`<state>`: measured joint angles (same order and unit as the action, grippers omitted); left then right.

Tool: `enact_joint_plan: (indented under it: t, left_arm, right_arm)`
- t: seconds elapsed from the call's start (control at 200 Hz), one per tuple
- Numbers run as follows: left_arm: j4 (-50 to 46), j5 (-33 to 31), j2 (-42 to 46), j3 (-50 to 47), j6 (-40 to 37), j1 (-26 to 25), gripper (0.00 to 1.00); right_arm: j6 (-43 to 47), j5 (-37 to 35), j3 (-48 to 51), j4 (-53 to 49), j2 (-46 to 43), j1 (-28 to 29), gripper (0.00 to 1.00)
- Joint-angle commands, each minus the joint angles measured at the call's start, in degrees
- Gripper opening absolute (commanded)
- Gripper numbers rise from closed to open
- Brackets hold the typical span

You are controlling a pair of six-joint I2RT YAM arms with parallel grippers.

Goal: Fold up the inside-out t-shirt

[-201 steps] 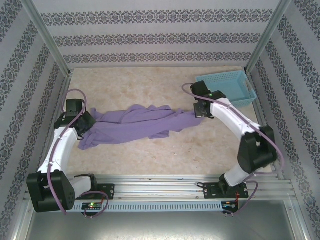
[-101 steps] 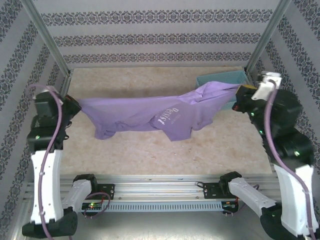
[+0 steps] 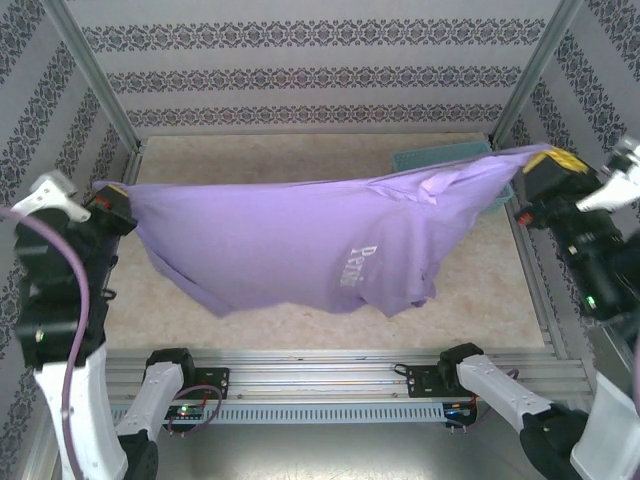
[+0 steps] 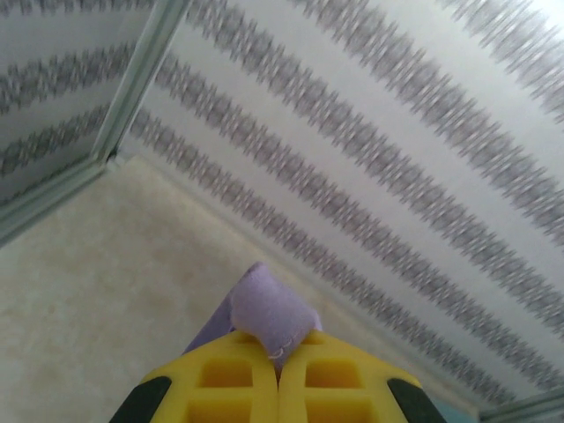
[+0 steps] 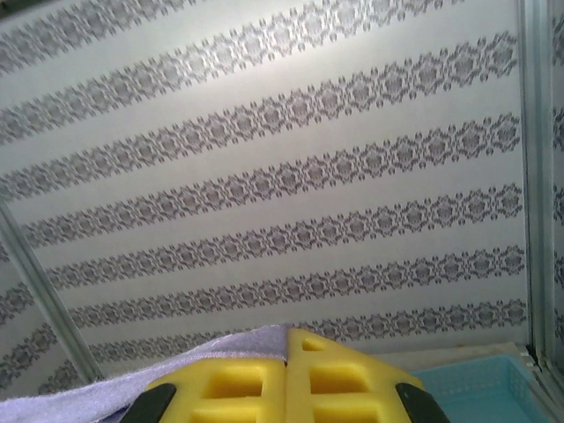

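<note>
Two grippers hold the inside-out t-shirt [image 3: 300, 240] up in the air between them, spread wide across the workspace above the table [image 3: 300, 165]. The left gripper [image 3: 115, 195] is raised at the left side of the top view and pinches one end of the lavender cloth. In its wrist camera the yellow fingers [image 4: 220, 379] are pressed together, and a small fold of purple fabric stands up out of the seam between them. The right gripper [image 3: 548, 163] is raised at the far right and clamps the opposite end. Its wrist camera shows its own yellow pads [image 5: 339, 379] closed against each other, with the cloth's edge running off to the left from them. The shirt's top edge runs nearly taut from one gripper to the other, and the body hangs below it in a broad, uneven sheet. Whether the lowest hem touches the table cannot be told. Pale lettering [image 3: 355, 265] shows on the cloth right of centre, turned sideways. A light blue basket [image 3: 435, 157] sits on the table near the far right corner, mostly hidden behind the shirt's upper edge. Whether cloth and basket touch cannot be told. Patterned wallpaper [image 3: 320, 70] lines the enclosure's walls.
</note>
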<state>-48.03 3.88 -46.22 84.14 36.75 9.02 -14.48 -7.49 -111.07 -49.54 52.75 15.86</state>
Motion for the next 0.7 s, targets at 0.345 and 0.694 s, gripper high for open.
enact_joint_plan:
  t: [0.345,0.694]
  left_arm:
    - [1.82,1.06,-26.42,3.51,-0.75,0.74,0.0]
    - [-0.42,-8.18,-42.96,45.56,-3.78,2.23,0.0]
  right_arm:
    - [3.23,-2.14,3.78,7.88,26.12,-1.77,0.0]
    - [2.66,-0.43,-51.96,3.89,53.28,-4.43,0.0]
